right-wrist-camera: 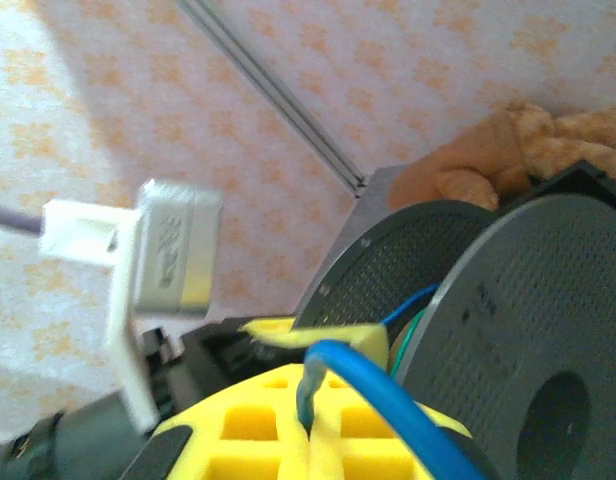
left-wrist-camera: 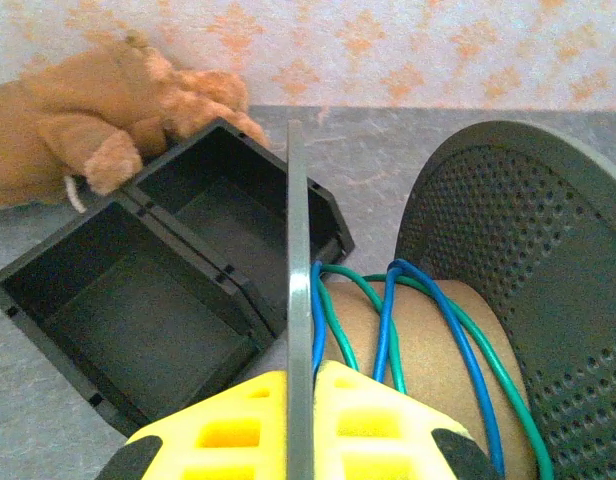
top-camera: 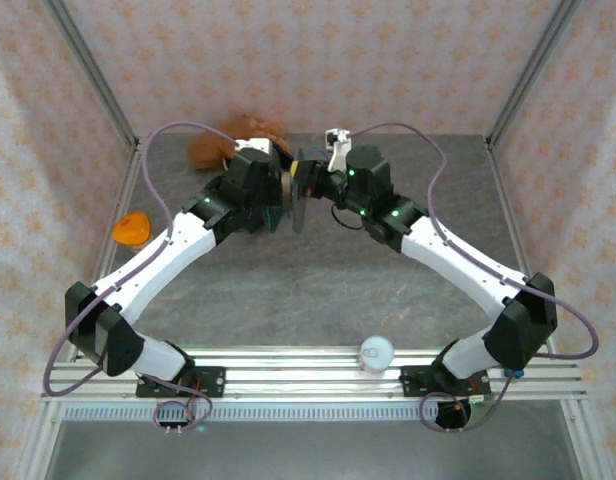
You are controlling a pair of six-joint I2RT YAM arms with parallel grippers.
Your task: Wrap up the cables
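Left wrist: cables around spool

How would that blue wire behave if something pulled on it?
Probably floppy: the blue wire curves smoothly around the spool's cardboard core. Likely light, being far thinner than the grey flange. It might slip loose, as its turns lie widely spaced.
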